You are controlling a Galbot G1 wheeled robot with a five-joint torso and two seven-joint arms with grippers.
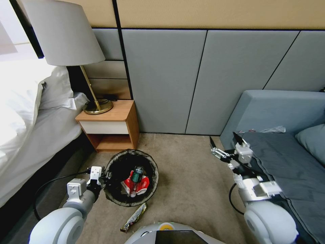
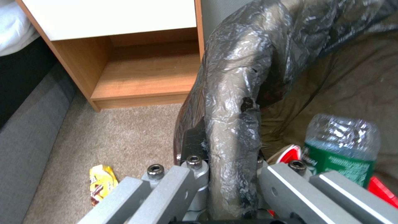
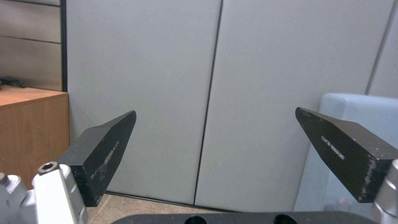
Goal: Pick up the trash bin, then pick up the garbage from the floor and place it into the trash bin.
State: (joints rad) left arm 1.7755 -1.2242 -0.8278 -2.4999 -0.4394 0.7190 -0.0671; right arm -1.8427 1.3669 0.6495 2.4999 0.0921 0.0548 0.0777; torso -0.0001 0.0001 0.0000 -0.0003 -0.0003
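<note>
One left gripper point(image 2: 226, 174) clamps the trash bin point(image 1: 115, 198) rim

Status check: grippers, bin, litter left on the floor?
Left gripper clamped on trash bin rim. Right gripper open, raised, empty. Snack wrapper on carpet beside bin.

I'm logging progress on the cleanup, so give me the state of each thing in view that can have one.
left gripper: shut on the trash bin's lined rim.
right gripper: open, empty, raised beside the sofa.
trash bin: upright, holding litter.
green-labelled bottle: inside the bin.
red-and-white carton: inside the bin.
snack wrapper: lying on the carpet, outside the bin.
</note>
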